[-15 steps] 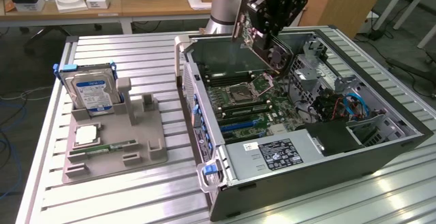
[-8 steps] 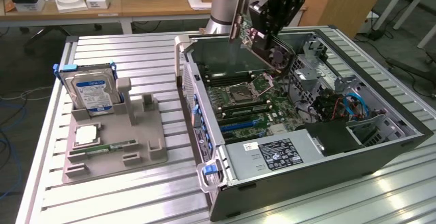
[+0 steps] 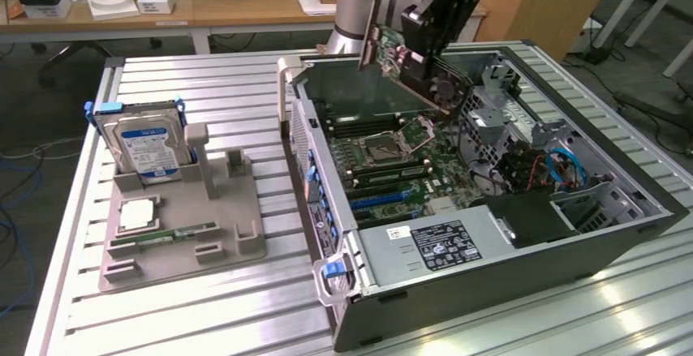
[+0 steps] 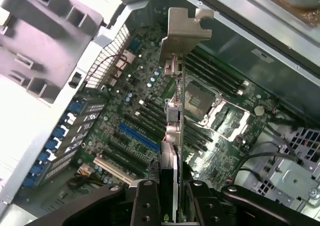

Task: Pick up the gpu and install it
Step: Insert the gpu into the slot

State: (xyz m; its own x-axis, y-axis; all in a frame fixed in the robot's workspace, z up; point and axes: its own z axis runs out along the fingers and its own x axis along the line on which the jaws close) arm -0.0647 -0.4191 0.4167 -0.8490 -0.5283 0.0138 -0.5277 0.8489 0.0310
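Holding the gpu (image 4: pixel 182 33) above the motherboard (image 3: pixel 401 169).
Partly closed, the gripper (image 4: pixel 169 196) clamps its edge; any tilt above the motherboard may miss the expansion slot (image 4: pixel 140 137) and bend contacts.

Open space over the motherboard (image 3: pixel 401 169), the gpu (image 4: pixel 182 36) hanging in it; case wall (image 3: pixel 308 141), power supply (image 3: pixel 433 246) and cables (image 3: pixel 563 169) bound it.

the arm (image 3: pixel 358 3) reaches steeply downward, its gripper (image 4: pixel 172 196) pinched narrow on the gpu (image 4: pixel 182 31).
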